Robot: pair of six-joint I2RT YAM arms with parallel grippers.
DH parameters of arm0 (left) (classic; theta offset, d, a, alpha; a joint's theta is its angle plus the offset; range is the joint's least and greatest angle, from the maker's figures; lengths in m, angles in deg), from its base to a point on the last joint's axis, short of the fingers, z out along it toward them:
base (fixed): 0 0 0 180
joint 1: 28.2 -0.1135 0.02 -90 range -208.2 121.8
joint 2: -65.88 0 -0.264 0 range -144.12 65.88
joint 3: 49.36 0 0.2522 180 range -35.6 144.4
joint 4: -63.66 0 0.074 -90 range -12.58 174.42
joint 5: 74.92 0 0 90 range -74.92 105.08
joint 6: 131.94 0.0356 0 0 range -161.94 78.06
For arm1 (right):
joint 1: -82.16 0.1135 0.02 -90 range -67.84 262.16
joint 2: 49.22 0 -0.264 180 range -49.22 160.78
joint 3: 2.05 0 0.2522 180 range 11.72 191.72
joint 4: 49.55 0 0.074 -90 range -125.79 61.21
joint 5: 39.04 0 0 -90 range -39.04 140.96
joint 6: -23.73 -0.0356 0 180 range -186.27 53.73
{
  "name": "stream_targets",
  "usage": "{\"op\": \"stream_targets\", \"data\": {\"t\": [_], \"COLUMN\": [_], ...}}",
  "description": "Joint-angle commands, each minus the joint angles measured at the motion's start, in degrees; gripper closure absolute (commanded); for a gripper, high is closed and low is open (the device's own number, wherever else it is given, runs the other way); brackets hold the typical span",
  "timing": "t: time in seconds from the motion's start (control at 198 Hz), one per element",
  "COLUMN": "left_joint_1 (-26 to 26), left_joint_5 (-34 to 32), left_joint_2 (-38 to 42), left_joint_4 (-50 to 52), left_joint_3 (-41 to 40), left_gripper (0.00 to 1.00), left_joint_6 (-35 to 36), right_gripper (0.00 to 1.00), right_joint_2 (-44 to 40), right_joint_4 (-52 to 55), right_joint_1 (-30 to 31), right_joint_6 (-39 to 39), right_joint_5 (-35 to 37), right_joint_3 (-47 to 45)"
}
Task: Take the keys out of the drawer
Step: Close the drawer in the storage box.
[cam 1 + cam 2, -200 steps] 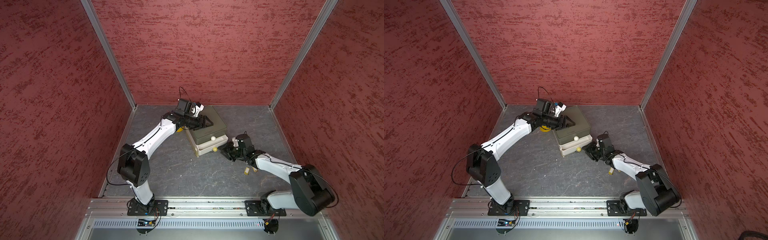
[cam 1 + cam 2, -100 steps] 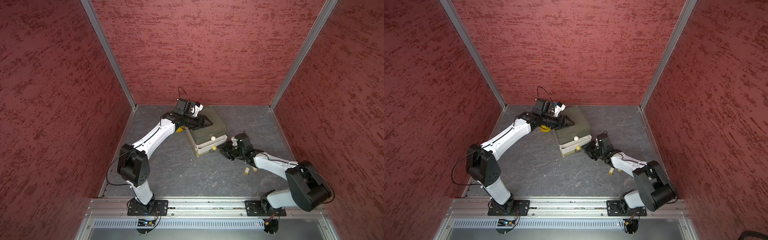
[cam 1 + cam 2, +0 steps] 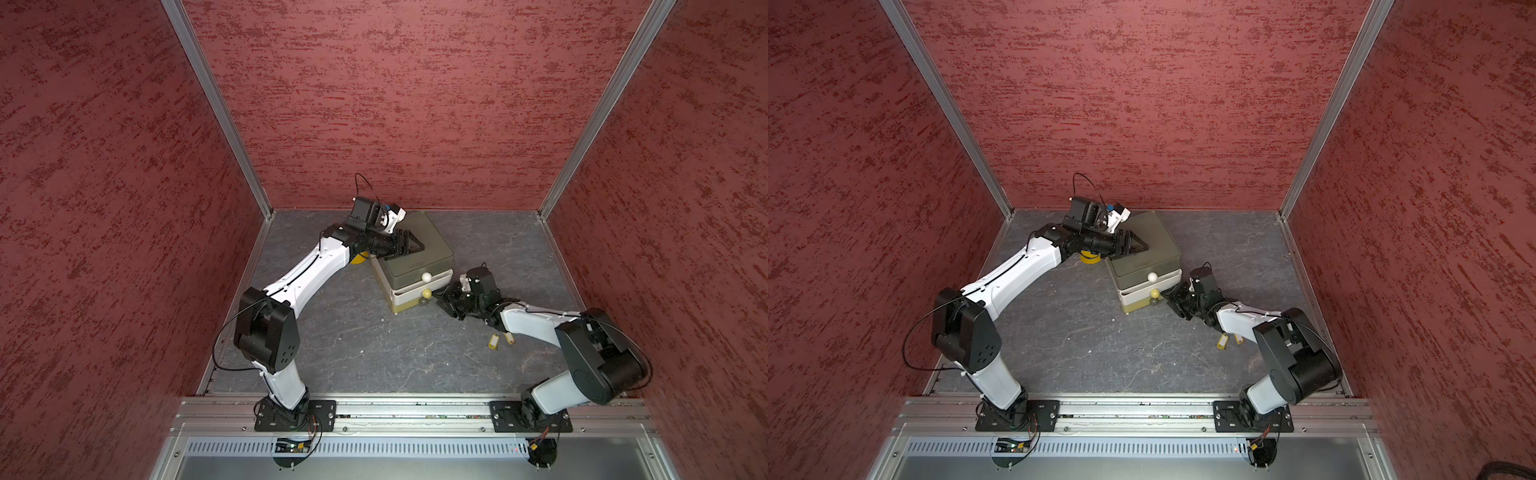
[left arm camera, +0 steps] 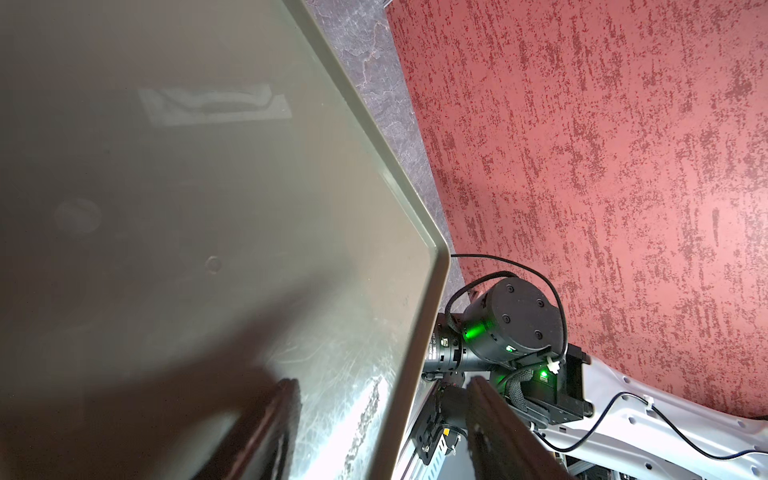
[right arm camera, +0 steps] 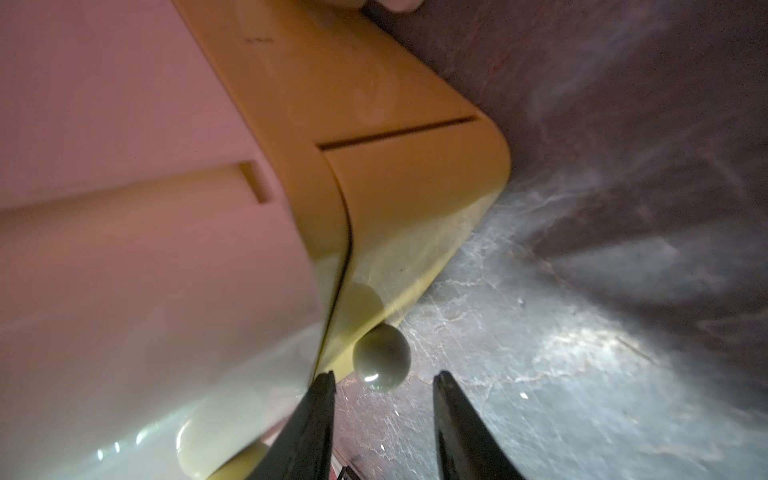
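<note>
Keys [image 3: 493,341], two with yellow tags, lie on the grey floor [image 3: 353,332] under the right forearm [image 3: 528,322] in both top views, outside the drawer unit [image 3: 436,243]; their labels are too small to read. Over the unit's top hovers the left gripper [image 3: 415,246]. Left wrist view: its fingers [image 4: 282,419] stand apart, clamping nothing. Right wrist view: the right gripper [image 5: 385,374] gapes at the bottom drawer's knob [image 5: 380,353], not pinching it.

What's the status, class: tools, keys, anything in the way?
Left tool open, hovering over box. Right tool open at bottom knob. Two yellow keys out on floor. Bottom drawer looks shut.
</note>
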Motion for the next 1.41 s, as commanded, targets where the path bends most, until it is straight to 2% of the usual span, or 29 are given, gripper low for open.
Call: {"op": "stream_targets", "data": {"t": [0.0,0.303,0.561,0.925,1.405], "left_joint_1": [-0.9,-1.5,-1.4,-1.3,-1.4], "left_joint_5": [-3.9,-3.7,-3.6,-3.9,-3.8], "left_joint_2": [-1.5,-0.5,-0.4,-0.5,-1.7], "left_joint_4": [7.6,6.9,6.7,7.9,8.0], "left_joint_3": [-3.4,-5.2,-5.4,-5.2,-4.3], "left_gripper": [0.33,0.33,0.33,0.33,0.33], "left_joint_6": [0.8,0.5,0.3,1.2,1.0], "right_gripper": [0.58,0.57,0.55,0.53,0.55], "right_joint_2": [0.9,2.0,1.2,9.0,12.8], "right_joint_4": [-3.9,-2.1,-2.9,-18.9,-30.9], "right_joint_1": [0.2,0.2,0.2,1.1,2.1], "right_joint_6": [-1.0,-0.5,-1.2,-6.5,-9.2], "right_joint_5": [0.9,0.6,0.4,-4.3,-2.7], "right_joint_3": [2.8,5.9,3.3,-2.0,-4.5]}}
